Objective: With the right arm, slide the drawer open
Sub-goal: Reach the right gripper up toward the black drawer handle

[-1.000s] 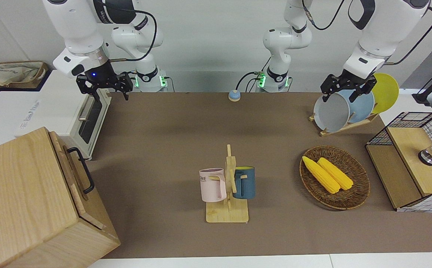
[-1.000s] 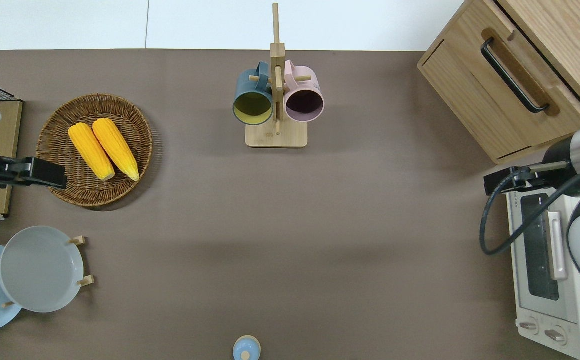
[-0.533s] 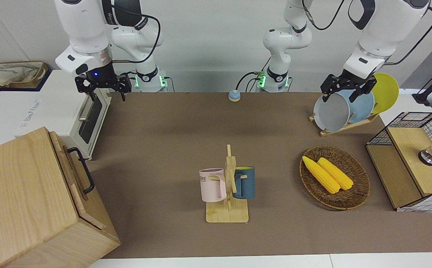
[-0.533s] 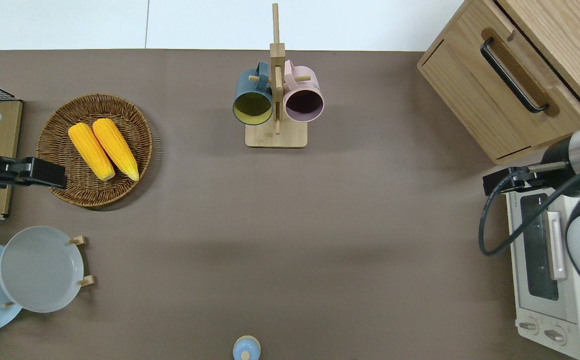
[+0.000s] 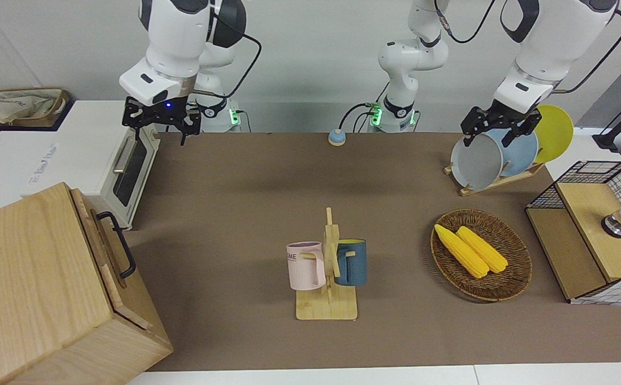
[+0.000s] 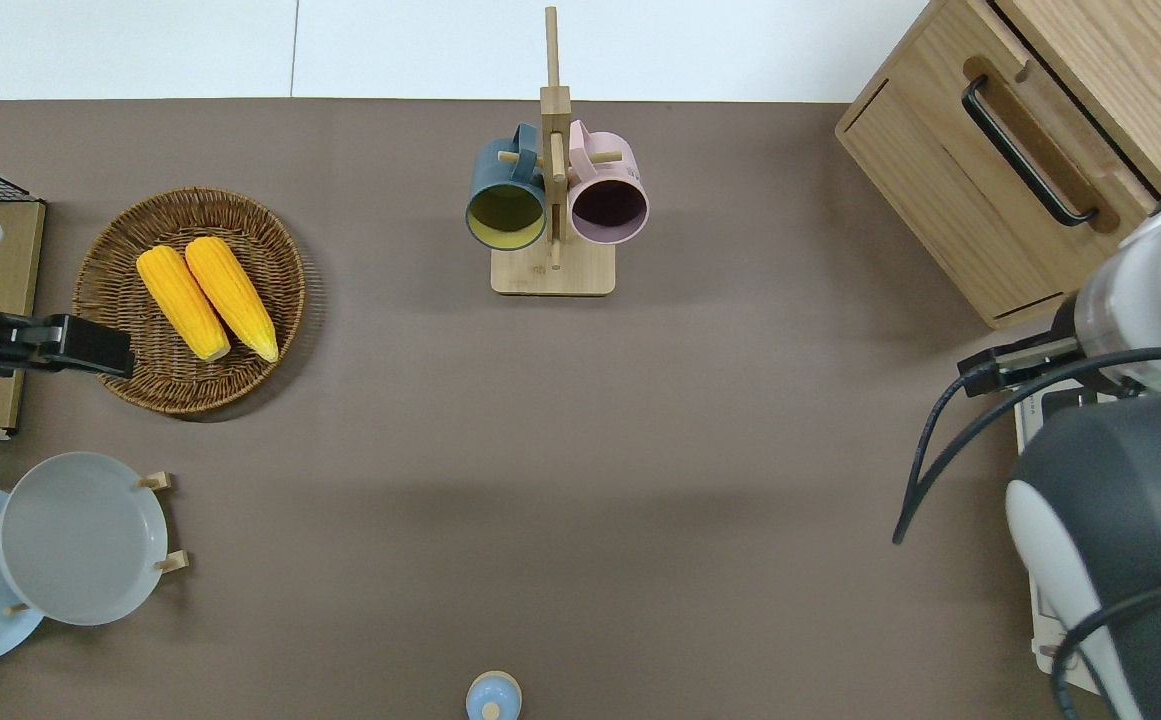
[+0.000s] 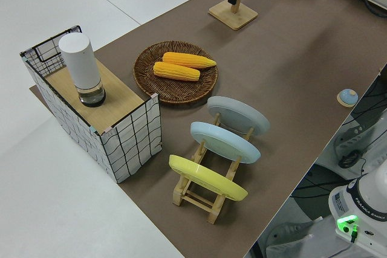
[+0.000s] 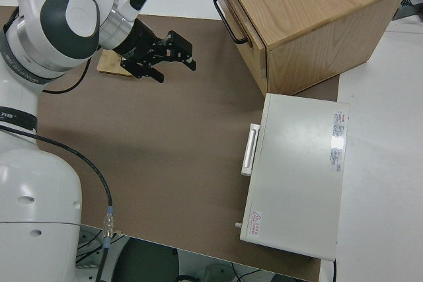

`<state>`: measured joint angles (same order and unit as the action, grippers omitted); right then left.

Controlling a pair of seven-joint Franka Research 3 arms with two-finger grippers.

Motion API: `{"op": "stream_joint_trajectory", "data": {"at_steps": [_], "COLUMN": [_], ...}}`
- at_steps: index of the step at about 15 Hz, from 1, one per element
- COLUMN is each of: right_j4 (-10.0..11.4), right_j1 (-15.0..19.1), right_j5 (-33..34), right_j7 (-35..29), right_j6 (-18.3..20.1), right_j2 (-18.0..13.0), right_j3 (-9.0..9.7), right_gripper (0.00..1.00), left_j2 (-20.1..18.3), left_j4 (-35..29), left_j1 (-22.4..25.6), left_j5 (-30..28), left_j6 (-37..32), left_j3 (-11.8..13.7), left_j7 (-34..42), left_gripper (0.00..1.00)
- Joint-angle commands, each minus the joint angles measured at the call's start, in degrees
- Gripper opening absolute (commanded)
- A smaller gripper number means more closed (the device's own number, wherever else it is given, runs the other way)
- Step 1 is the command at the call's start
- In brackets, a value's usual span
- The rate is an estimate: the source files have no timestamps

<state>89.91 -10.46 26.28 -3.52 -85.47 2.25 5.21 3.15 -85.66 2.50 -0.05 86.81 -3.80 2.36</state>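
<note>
The drawer (image 5: 108, 251) sits in the face of the big wooden cabinet (image 5: 32, 289) at the right arm's end of the desk (image 5: 267, 176), farther from the robots than the white toaster oven (image 5: 101, 160) that stands beside it. The drawer front looks flush with the cabinet face, so it appears fully closed. Its black loop handle (image 6: 1025, 150) runs along the upper part of the front and stands clear of the wood, leaving a gap between bar and panel.

The right gripper (image 8: 173, 57) hangs in the air over the desk near the toaster oven's corner, well apart from the handle. Its jaws are spread, with nothing between them. The left arm is parked.

The drawer is likely stiff and fairly heavy: solid wood, large, and probably running on plain wooden guides, so it should resist at first and then move steadily. The metal bar is rigid and smooth, which makes it a firm but possibly slippery hold. The best place to take it is probably the middle of the bar, one finger passing into the gap, so the pull stays square to the drawer front and the drawer does not skew and bind. The cabinet stands at an angle on the desk, so the pull should follow that angle.
</note>
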Motion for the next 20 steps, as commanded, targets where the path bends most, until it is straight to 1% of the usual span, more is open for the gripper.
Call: {"op": "stream_joint_trajectory", "data": {"at_steps": [1, 5, 8, 10, 13, 15, 17, 20], "right_j4": [-0.2, 1.8, 2.9, 3.3, 3.5, 3.5, 3.6, 3.6], "right_j1": [-4.6, -8.1, -10.2, -11.4, -13.8, -14.2, -14.2, -13.7], "right_j5": [7.5, 14.8, 20.7, 25.2, 32.7, 37.5, 41.6, 48.8], "right_j7": [-4.2, -5.6, -6.3, -6.7, -7.0, -7.1, -7.2, -7.8], "right_j6": [2.4, 2.5, 2.5, 2.5, 1.9, 0.7, -1.6, -4.1], "right_j2": [2.1, 2.9, 4.1, 5.2, 7.9, 9.7, 11.6, 15.0], "right_j3": [-0.03, 0.06, 0.15, 0.24, 0.24, 0.32, 0.24, -0.03], "right_gripper": [0.990, 0.990, 0.987, 0.987, 0.990, 0.990, 0.990, 0.990], "left_j2": [-0.3, -0.3, -0.3, -0.2, -0.3, -0.3, -0.3, -0.3], "left_j4": [0.5, 0.6, 0.5, 0.5, 0.5, 0.5, 0.5, 0.6], "left_j1": [-0.4, -0.4, -0.4, -0.4, -0.4, -0.4, -0.4, -0.4], "left_j5": [1.0, 1.0, 1.0, 1.0, 1.0, 1.0, 1.0, 1.0], "left_j6": [-1.0, -1.0, -1.0, -1.0, -1.0, -1.0, -1.0, -1.0], "left_j3": [0.0, 0.0, 0.0, 0.0, 0.0, 0.0, 0.0, 0.0], "left_j7": [-0.6, -0.6, -0.6, -0.6, -0.6, -0.6, -0.6, -0.6], "left_gripper": [0.99, 0.99, 0.99, 0.99, 0.99, 0.99, 0.99, 0.99]}}
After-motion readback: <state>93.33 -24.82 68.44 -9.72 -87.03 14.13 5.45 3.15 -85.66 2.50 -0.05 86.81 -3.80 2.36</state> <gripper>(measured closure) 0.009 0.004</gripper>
